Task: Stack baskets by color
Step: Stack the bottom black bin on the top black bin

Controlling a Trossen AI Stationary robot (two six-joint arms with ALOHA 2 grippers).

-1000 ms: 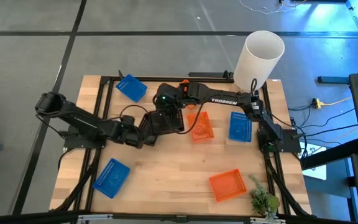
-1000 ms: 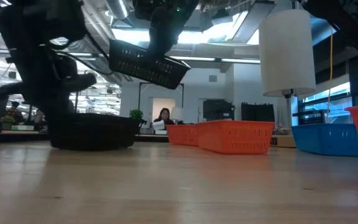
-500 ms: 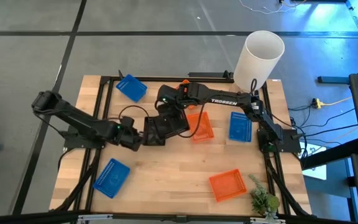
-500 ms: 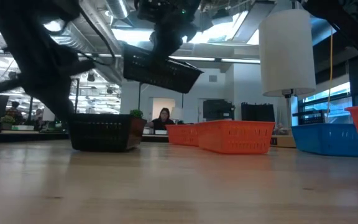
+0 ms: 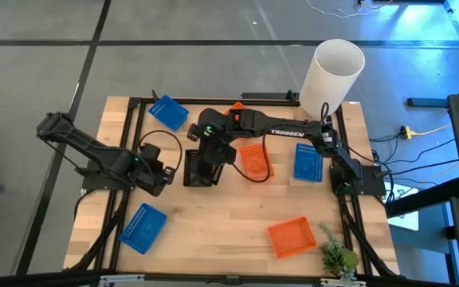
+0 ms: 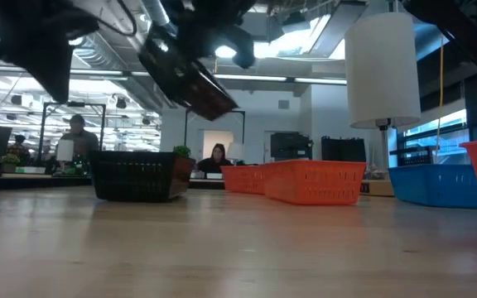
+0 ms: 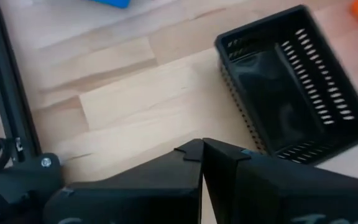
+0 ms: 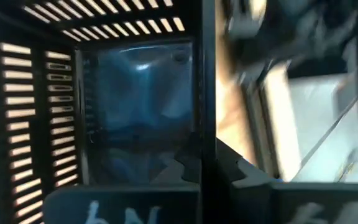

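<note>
Right gripper (image 5: 206,140) pinches a black basket (image 6: 187,73) by its wall, tilted above the black basket on the table (image 5: 199,169) mid-table; we level, align, then lower it; left gripper (image 5: 162,171) shut, empty, left of it.

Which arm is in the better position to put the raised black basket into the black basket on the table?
The right arm. Its claw is shut on the raised black basket, above the black basket on the table. The left claw is shut and empty, beside it.
</note>
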